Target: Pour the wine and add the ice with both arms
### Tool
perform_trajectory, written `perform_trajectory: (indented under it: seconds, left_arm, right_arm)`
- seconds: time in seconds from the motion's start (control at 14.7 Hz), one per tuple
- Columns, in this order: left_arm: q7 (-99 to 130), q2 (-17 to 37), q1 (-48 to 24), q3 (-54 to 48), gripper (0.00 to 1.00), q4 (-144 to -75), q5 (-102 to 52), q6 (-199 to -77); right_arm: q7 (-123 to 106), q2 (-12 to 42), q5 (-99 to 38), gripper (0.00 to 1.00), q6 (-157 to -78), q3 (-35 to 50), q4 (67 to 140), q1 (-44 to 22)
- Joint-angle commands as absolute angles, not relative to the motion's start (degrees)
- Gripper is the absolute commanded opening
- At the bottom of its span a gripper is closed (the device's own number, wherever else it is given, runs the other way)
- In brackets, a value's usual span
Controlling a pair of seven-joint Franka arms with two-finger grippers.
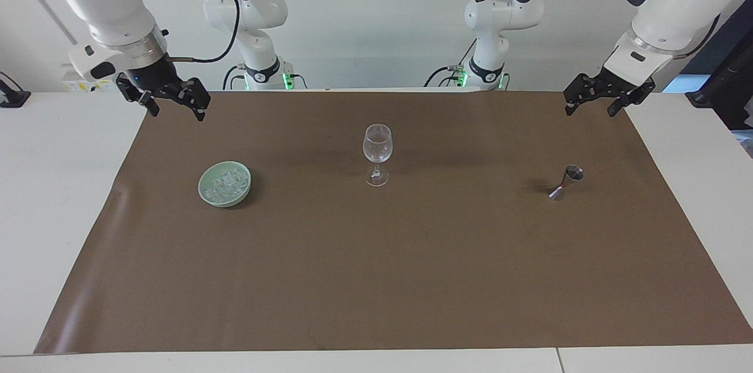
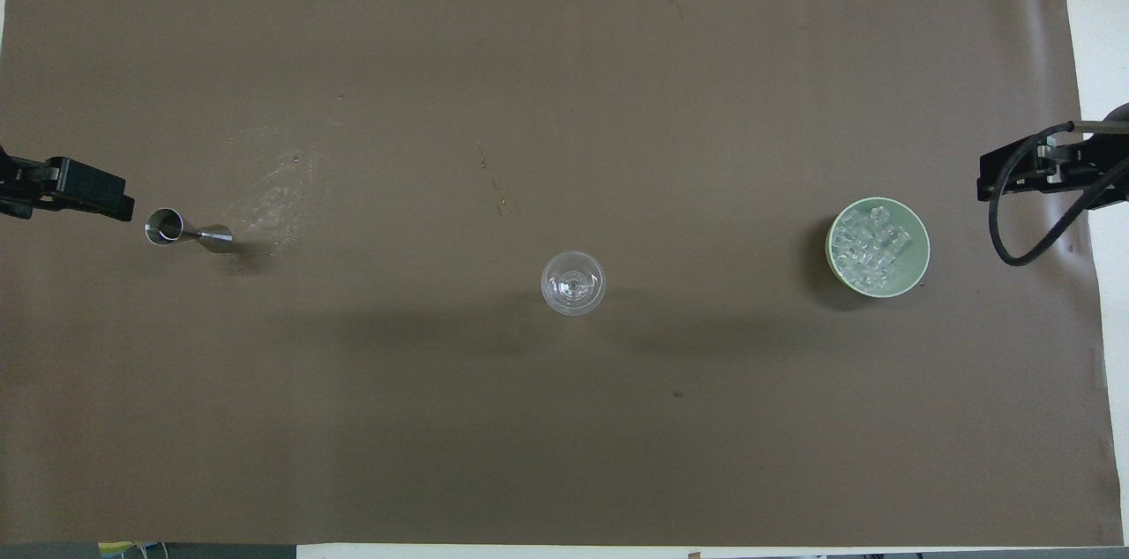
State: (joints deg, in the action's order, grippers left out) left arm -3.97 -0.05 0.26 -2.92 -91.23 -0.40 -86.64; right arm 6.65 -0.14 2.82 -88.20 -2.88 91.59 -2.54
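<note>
A clear wine glass [image 1: 376, 155] stands upright at the middle of the brown mat; it also shows in the overhead view [image 2: 572, 282]. A pale green bowl [image 1: 203, 195] holds a heap of ice [image 1: 228, 182] toward the right arm's end; the overhead view shows the bowl [image 2: 920, 233] and the ice [image 2: 873, 250] too. A small metal jigger [image 1: 566, 181] [image 2: 185, 230] stands toward the left arm's end. My right gripper [image 1: 176, 113] [image 2: 1014, 175] is open and empty, raised over the mat's corner beside the bowl. My left gripper [image 1: 590, 109] [image 2: 88, 189] is open and empty, raised over the mat beside the jigger.
The brown mat [image 1: 376, 279] covers most of the white table [image 1: 53, 196]. A faint wet smear [image 2: 273, 193] marks the mat just past the jigger. A black cable [image 2: 1014, 233] loops from the right wrist.
</note>
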Motion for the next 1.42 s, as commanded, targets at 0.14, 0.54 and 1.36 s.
perform_trajectory:
  seconds: [0.14,0.54,1.36]
  left_arm:
    - [-4.39,-1.14,0.26,-2.46,1.00,-92.29,-1.05,-86.40]
    - [-0.55,1.93,3.95,-2.29,1.00,-91.50,-2.72,-85.96]
    - [28.28,19.41,7.02,3.33,1.00,-81.48,-12.99,-84.90]
  right_arm:
    - [7.56,-0.70,2.82,1.00,-89.21,-2.46,91.93,-2.11]
    - [7.38,-1.41,2.55,1.00,-88.59,-2.64,92.29,-2.20]
    - [7.38,-1.41,2.64,1.00,-88.59,-2.72,92.29,-2.11]
